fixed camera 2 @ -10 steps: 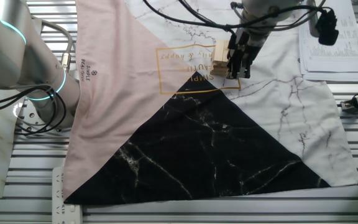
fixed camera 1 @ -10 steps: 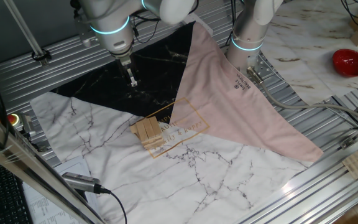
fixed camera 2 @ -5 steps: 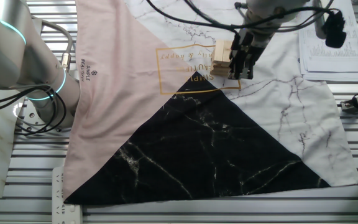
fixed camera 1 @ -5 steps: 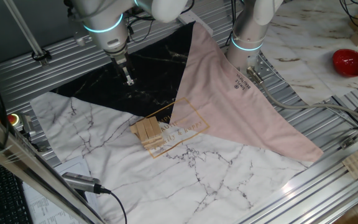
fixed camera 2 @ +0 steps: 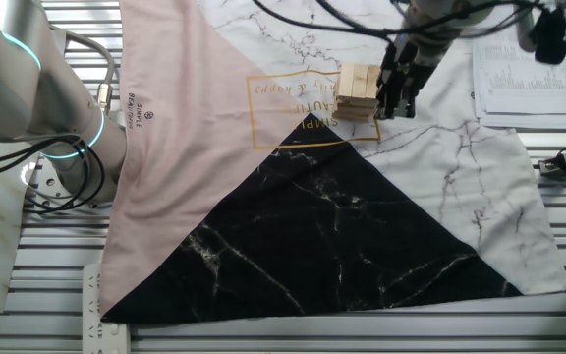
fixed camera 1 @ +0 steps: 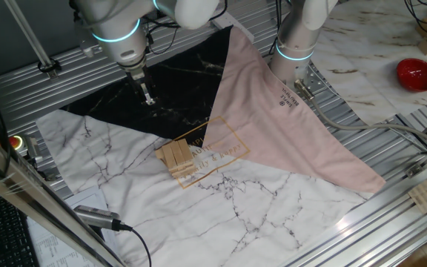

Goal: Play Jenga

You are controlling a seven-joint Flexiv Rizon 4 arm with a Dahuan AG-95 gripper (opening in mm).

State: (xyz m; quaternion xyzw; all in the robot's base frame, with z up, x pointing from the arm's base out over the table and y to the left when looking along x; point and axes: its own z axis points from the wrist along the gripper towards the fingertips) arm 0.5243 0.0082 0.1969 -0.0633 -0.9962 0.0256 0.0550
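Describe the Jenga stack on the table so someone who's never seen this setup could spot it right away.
Find the cloth in pink, black and white marble covering the table. Near its centre, at the corner of a printed gold square, sits the Jenga stack: a low pile of light tan wooden blocks in crosswise layers, the only wooden thing on the cloth.

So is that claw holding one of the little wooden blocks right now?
No. The claw hangs in the air with nothing between its fingers, apart from the Jenga stack.

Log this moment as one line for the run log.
task: Jenga | claw: empty, raised, apart from stack | Jenga stack: upright on marble cloth | contact: none
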